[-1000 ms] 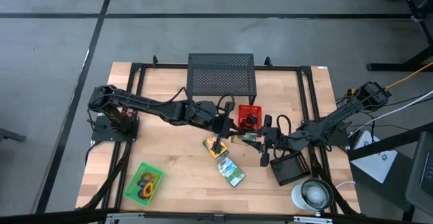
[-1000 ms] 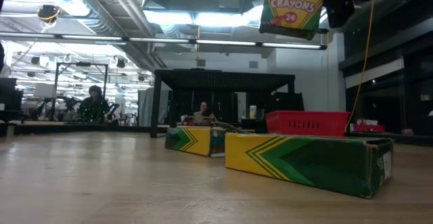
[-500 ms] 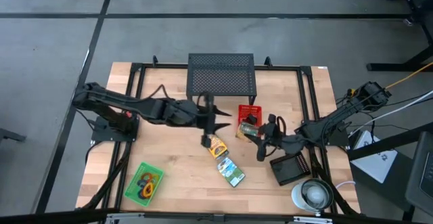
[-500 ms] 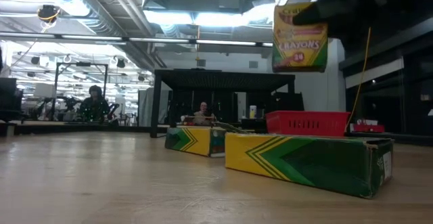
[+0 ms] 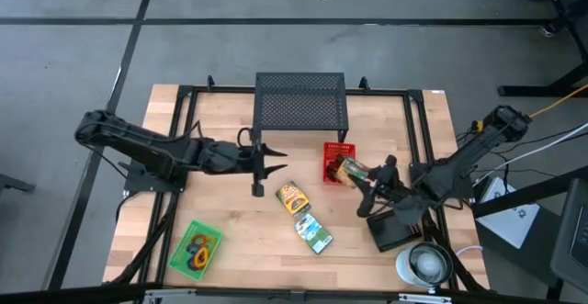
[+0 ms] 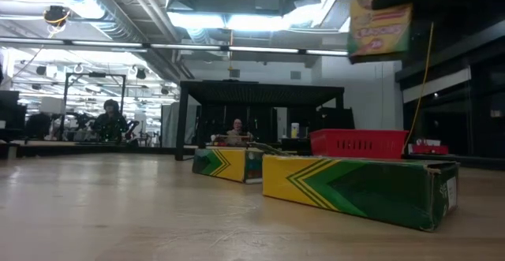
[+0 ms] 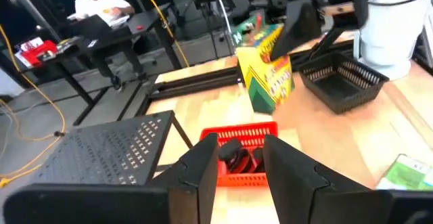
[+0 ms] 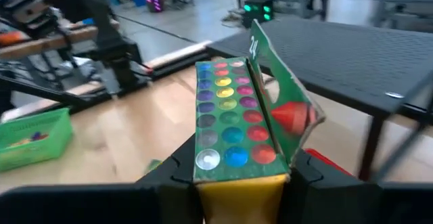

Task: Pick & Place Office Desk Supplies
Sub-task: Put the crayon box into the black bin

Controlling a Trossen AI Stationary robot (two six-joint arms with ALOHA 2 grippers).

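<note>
High view, three crayon boxes (image 5: 295, 197), two claws (image 5: 259, 165)

The raised crayon box (image 8: 245, 119) shows the number "24" on its open green flap in the right wrist view. In the low view its yellow front carries lettering too blurred to read. Nothing else bears legible text.

Pretty standard open workshop space: grey floor (image 5: 73, 56) with dark lines across it, long strip lights (image 6: 237, 50) and exposed ducting overhead. Behind the wooden worktop (image 5: 230, 226) there's a person seated at a desk (image 6: 109, 123), plus more benches in the distance.
</note>
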